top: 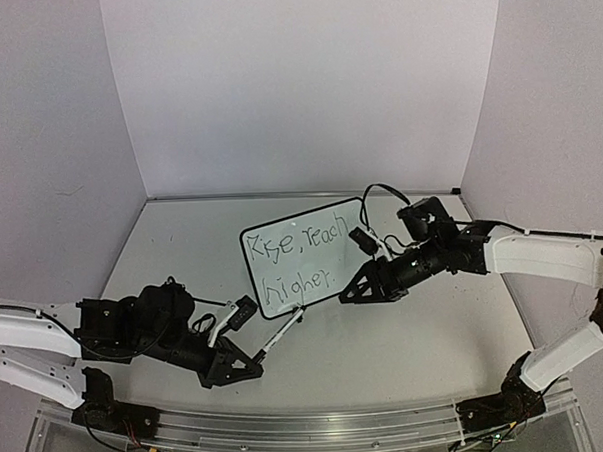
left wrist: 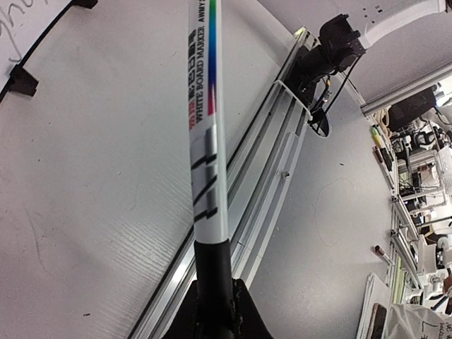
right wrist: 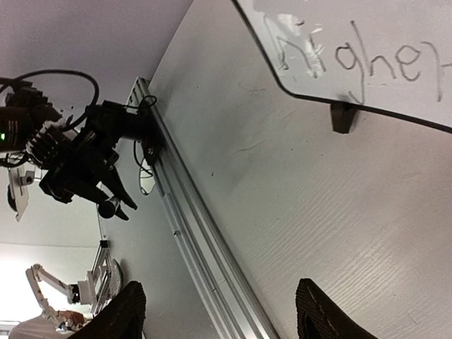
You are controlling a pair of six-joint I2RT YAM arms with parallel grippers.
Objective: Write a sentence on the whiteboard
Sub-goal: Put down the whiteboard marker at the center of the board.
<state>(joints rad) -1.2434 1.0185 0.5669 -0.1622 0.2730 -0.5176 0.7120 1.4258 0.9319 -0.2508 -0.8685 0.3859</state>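
Beside the whiteboard [top: 333,213] our left tool [top: 255,360] clenches the marker [top: 282,332], right tool [top: 351,294] released; the sentence [top: 282,249] looks complete, so next we lay the marker down.

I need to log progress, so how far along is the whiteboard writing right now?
Looks done: the sentence on the whiteboard reads roughly "Rise, reach higher" in two lines. In hand: the left gripper is shut on the marker, tip near the board's lower edge; the right gripper is open and empty. Left: probably only setting the marker down.
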